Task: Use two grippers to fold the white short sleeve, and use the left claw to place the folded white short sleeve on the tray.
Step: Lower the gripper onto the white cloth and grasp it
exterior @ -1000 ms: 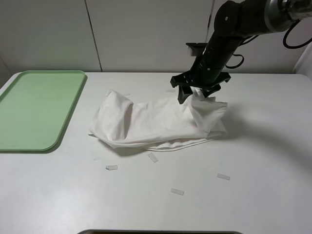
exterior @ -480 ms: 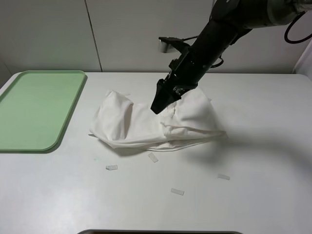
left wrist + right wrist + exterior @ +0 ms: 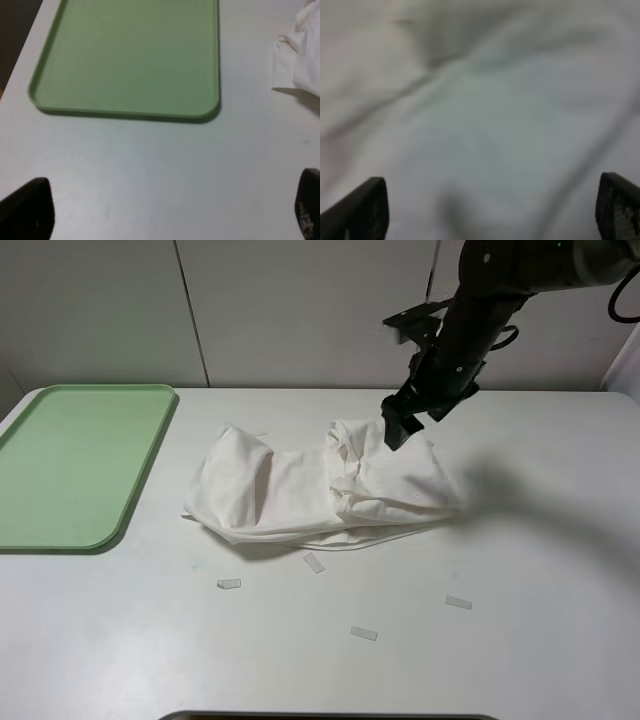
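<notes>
The white short sleeve (image 3: pixel 320 490) lies bunched in a loose, rumpled heap near the middle of the table (image 3: pixel 520 570), not on the tray (image 3: pixel 80 465), which sits well apart from it at the table's left edge. Over the far right part of the heap hangs the right gripper (image 3: pixel 393 432). Its jaws are spread wide with nothing pinched between them, and its own camera shows only blurred white cloth below. I can't tell whether the tips brush the fabric. The left gripper (image 3: pixel 167 210) is out of sight from above. Its camera shows both jaws parted and empty above bare table, with the tray and an edge of the shirt in its view. A few small pale tape strips (image 3: pixel 314 562) lie scattered on the table nearer the front.
</notes>
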### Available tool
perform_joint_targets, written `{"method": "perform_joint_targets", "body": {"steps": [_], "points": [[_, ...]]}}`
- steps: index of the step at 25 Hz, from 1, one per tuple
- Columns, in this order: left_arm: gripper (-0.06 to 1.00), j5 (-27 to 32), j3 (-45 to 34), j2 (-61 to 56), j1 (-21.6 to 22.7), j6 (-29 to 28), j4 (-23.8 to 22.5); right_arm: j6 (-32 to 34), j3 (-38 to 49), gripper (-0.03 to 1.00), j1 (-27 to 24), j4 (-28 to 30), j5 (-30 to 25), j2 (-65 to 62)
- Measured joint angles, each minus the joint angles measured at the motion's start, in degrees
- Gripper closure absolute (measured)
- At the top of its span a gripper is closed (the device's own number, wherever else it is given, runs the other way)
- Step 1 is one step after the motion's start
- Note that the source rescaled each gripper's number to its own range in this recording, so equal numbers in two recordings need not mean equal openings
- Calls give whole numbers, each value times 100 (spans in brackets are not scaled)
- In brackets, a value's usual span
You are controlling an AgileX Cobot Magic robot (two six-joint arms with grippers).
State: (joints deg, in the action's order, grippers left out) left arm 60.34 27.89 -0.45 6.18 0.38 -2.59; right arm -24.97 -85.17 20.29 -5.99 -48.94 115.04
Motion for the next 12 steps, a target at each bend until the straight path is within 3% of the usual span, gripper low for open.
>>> {"method": "perform_joint_targets", "body": {"steps": [2,6,12], "points": [[-2,0,0,0,0,0,0,628,0,7,-133,460,153,-71],[-2,0,0,0,0,0,0,1238,0,7,-413,878,194,-397],[-2,0,0,0,0,0,0,1395,114,4,-826,940,126,-1129]]}}
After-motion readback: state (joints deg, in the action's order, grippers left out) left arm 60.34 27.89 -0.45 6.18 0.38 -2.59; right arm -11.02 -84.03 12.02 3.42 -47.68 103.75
